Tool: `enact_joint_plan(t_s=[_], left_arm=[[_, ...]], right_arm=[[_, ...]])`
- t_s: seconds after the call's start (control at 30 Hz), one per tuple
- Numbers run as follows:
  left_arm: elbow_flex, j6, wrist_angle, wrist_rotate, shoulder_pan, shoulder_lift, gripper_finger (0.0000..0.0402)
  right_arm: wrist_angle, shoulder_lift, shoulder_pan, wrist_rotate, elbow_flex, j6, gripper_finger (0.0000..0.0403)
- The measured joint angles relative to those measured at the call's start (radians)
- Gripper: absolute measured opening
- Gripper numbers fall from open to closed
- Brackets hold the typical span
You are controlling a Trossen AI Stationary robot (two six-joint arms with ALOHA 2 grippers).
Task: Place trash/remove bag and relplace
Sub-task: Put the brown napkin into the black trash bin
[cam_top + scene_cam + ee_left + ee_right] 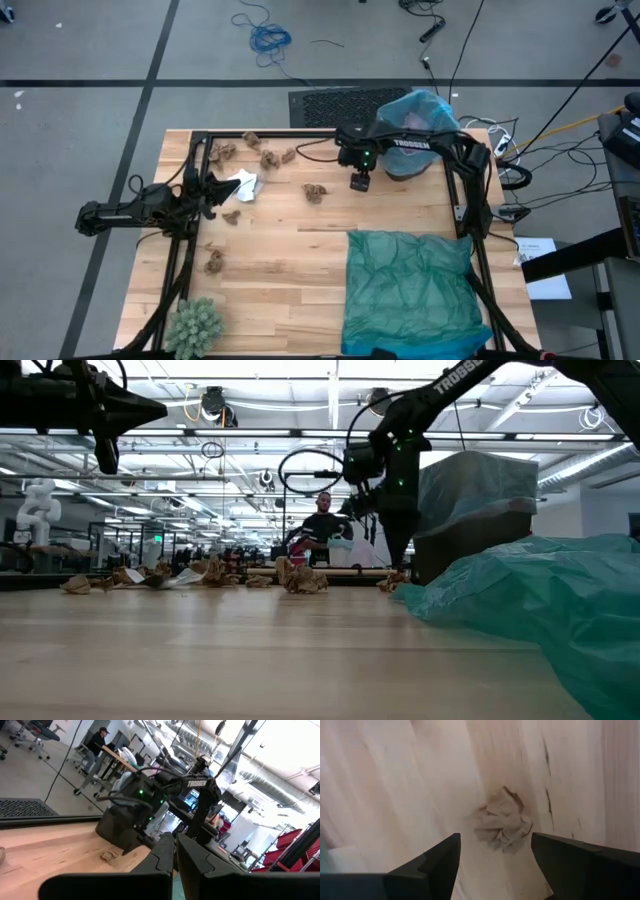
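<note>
My right gripper [495, 838] points down, open, just above a brown paper wad [502, 825] that lies on the wood; its fingers stand on either side of the wad and touch nothing. In the low view the gripper [395, 560] hangs close over this wad [392, 582]. In the high view the gripper [360, 181] covers the wad. More brown trash wads [270, 157] and a white scrap [243, 185] lie at the far left. The light blue bag [418, 112] lines a dark bin at the far right. My left gripper [175, 854] is shut and held level over the table's left side.
A large teal plastic bag [410, 288] lies spread over the near right of the table. A green spiky ball [195, 325] sits at the near left corner. One brown wad [315, 192] lies just left of my right gripper. A person sits in the room beyond [322, 520].
</note>
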Motion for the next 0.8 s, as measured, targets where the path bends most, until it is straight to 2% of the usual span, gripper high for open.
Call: enact_joint_plan(t_s=[0.1, 0.2, 0.3, 0.37, 0.43, 0.47, 0.63, 0.8], left_arm=[[0.000, 0.000, 0.000, 0.000, 0.000, 0.000, 0.0020], [0.000, 0.000, 0.000, 0.000, 0.000, 0.000, 0.0020], [0.000, 0.000, 0.000, 0.000, 0.000, 0.000, 0.0020], [0.000, 0.000, 0.000, 0.000, 0.000, 0.000, 0.0020], [0.000, 0.000, 0.000, 0.000, 0.000, 0.000, 0.0020], [0.000, 0.000, 0.000, 0.000, 0.000, 0.000, 0.0020], [0.000, 0.000, 0.000, 0.000, 0.000, 0.000, 0.0020], [0.000, 0.000, -0.001, 0.000, 0.000, 0.000, 0.0020]], right_arm=[[0.029, 0.001, 0.001, 0.054, -0.032, 0.015, 0.0232], [0.071, 0.001, 0.000, 0.053, -0.046, 0.027, 0.0204], [0.078, 0.001, 0.004, 0.051, -0.047, 0.027, 0.0144], [0.077, 0.001, 0.007, 0.045, -0.047, 0.026, 0.0087], [0.065, 0.001, 0.012, 0.014, -0.046, 0.027, 0.0030], [0.053, 0.000, 0.014, -0.011, -0.046, 0.027, 0.0015], [0.005, -0.056, 0.048, -0.079, -0.046, 0.055, 0.0003], [-0.003, -0.182, 0.084, -0.087, -0.040, 0.113, 0.0001]])
